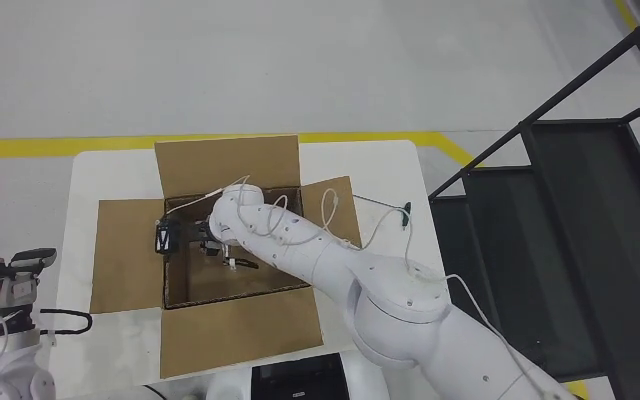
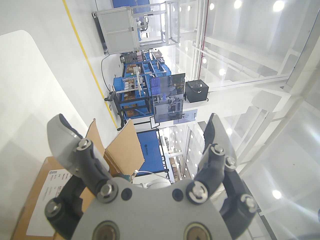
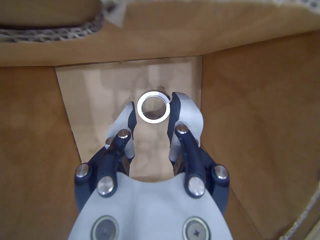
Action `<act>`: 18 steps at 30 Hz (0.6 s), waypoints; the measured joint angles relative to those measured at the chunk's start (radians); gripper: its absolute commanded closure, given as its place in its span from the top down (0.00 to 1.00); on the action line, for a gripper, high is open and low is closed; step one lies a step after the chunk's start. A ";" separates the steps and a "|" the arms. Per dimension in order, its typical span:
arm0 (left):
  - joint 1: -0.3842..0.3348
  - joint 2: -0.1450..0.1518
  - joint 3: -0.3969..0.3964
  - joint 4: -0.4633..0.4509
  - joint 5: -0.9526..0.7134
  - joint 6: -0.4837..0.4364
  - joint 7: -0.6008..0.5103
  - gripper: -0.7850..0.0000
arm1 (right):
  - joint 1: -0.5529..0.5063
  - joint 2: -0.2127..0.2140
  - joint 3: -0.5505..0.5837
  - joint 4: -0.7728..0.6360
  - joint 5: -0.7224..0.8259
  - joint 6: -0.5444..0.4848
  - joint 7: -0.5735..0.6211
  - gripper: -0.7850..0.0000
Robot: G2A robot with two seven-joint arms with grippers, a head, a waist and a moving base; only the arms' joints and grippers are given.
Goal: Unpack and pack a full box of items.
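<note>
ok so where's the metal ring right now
In the right wrist view, the metal ring is deep inside the cardboard box, seen against its pale floor, right at the tip of the right claw.

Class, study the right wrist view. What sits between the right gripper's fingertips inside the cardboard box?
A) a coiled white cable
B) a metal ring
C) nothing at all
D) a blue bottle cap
B: a metal ring sits between the fingertips of the right gripper, low inside the cardboard box.
</note>
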 measured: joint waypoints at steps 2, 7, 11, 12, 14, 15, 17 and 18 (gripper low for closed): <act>0.000 0.000 0.000 0.000 0.000 0.000 0.000 1.00 | 0.000 -0.011 -0.007 0.015 -0.014 0.024 0.024 0.43; 0.000 0.000 0.000 0.000 0.000 0.000 0.000 1.00 | -0.002 -0.018 -0.025 0.016 -0.024 0.056 0.050 0.41; 0.000 0.000 0.000 0.000 0.000 0.000 0.000 1.00 | -0.002 -0.018 -0.032 0.025 -0.008 0.060 0.041 0.38; 0.000 0.000 0.000 0.000 0.000 0.000 0.000 1.00 | -0.002 -0.019 -0.034 0.027 -0.005 0.060 0.038 0.36; 0.000 0.000 0.000 0.000 0.000 0.000 0.000 1.00 | -0.002 -0.019 -0.037 0.032 0.003 0.059 0.033 0.35; 0.000 0.000 0.000 0.000 0.000 0.000 0.000 1.00 | -0.001 -0.019 -0.039 0.032 0.007 0.059 0.031 0.35; 0.000 0.000 0.000 0.000 0.000 0.000 0.000 1.00 | -0.001 -0.020 -0.043 0.033 0.015 0.060 0.028 0.35; 0.000 0.000 0.000 0.000 0.000 0.000 0.000 1.00 | -0.002 -0.021 -0.045 0.034 0.019 0.062 0.027 0.36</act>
